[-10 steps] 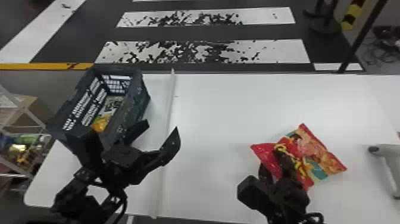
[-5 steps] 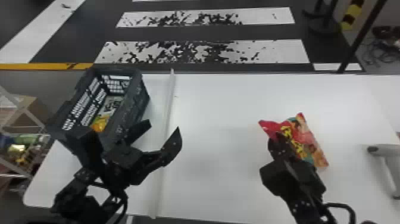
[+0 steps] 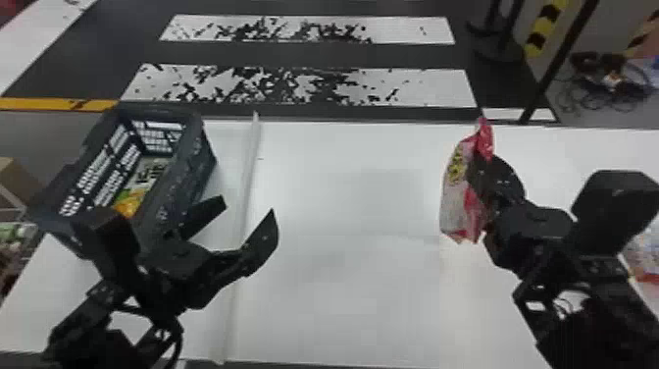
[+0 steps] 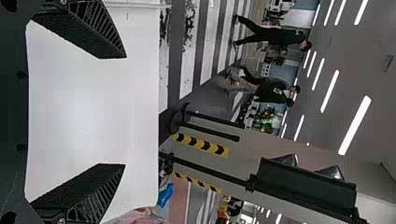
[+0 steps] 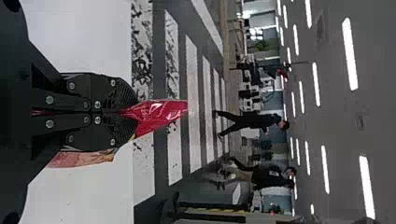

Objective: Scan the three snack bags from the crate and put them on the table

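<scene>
**Red bag in right-hand pinch, well right of crate**

You're pinching the red bag [image 3: 458, 206] in the right gripper [image 5: 130, 112], well apart from the crate [image 3: 189, 171], to its right. Bag is standing roughly upright and looking raised off the table [image 3: 343, 294]; 1 red corner is poking past the fingertips. Left gripper [image 3: 249, 208] is sitting just beside the crate's near right side, its 2 fingers spread, holding nothing.

Yellow-orange packaging [image 3: 128, 202] is lying inside the crate; can't tell if that's 1 bag or 2. A pinkish packet [image 4: 140, 217] is lying well to the crate's right; can't tell if it's counting toward your 3.

Probably you're presenting the red bag for scanning, or turning it to find the code. Handling guess: it's likely weighing little, the film slick and crinkly, the body soft with air, the contents crushable. You're wanting a light, flat pinch on a seam or side edge, keeping the printed panel smooth. Squeezing the middle is risking crumbs or a popped seam; gripping too little film is risking a slip or a swing. For packaging in the crate, you're best taking the upper edge and lifting clear of the walls.
</scene>
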You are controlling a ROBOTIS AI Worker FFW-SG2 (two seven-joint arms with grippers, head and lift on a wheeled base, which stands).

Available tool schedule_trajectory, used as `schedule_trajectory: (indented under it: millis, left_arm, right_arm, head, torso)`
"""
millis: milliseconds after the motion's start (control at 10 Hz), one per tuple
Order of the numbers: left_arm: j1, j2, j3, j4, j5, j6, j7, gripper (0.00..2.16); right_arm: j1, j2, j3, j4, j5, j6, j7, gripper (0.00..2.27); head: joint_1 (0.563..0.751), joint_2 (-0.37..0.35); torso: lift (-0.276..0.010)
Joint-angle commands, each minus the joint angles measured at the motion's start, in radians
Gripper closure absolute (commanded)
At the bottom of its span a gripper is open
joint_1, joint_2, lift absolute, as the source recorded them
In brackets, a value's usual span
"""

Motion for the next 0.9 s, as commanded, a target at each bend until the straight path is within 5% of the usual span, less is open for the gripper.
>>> schedule_trajectory:
  millis: [0,400,800]
  left_arm:
    - [-0.002,0.002,-0.008,0.004,-0.004,0.000,0.000,0.03]
    - [-0.008,0.012,-0.012,0.007,-0.004,0.003,0.003,0.03]
    - [-0.046,0.018,-0.029,0.042,0.000,0.000,0.005,0.03]
  right_arm:
    - [0.011,0.040,-0.091,0.030,-0.183,-0.092,-0.003,2.24]
    - [0.047,0.090,-0.226,0.190,-0.577,-0.273,-0.011,2.24]
    - [0.108,0.127,-0.214,0.230,-0.571,-0.282,-0.046,2.24]
  head:
    - [0.695,-0.031]
    - [0.695,-0.168]
    - [0.695,-0.208]
  torso:
    - [-0.094]
    - [-0.094]
    - [-0.094]
